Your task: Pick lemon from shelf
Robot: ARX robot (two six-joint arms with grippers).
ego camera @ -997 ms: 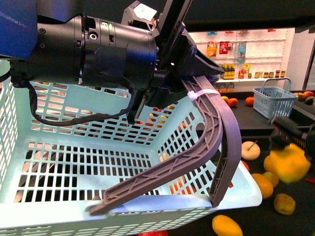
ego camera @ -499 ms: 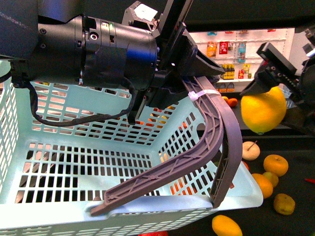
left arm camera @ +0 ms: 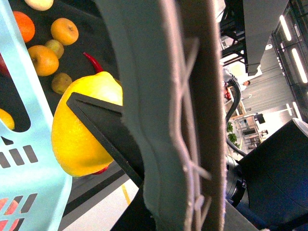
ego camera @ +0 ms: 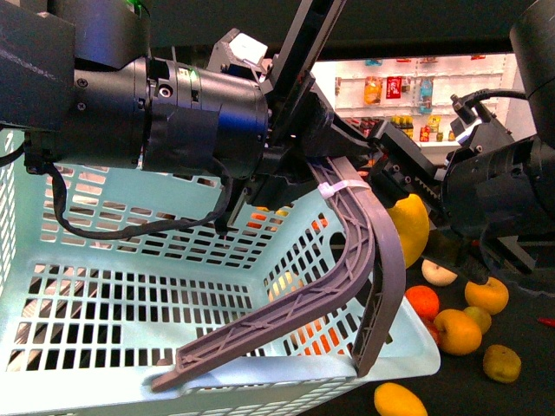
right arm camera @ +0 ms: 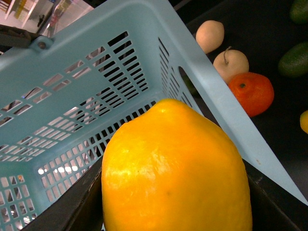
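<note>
— Where is the lemon (ego camera: 409, 230)?
— Between the fingers of the right gripper (ego camera: 408, 201), which are closed on it. It sits just outside the basket (ego camera: 286, 374) at the handle (ego camera: 362, 227) end, clear of the shelf worktop (ego camera: 520, 400).
— The arm's pose?
— The right arm reaches in from beyond the basket, its fingers pointing toward the rim. The left gripper (ego camera: 334, 152) is clamped on the handle above the basket, with a white zip tie (ego camera: 342, 186) there.
— Any writing?
— The bottle labels on the white store shelves (ego camera: 416, 95) behind the basket are too small to read.
— What lies around?
— An orange (ego camera: 422, 301), a pale round fruit (ego camera: 438, 273) and a red chilli (left arm camera: 94, 60) lie beside the basket. The handle hides part of the lemon.
</note>
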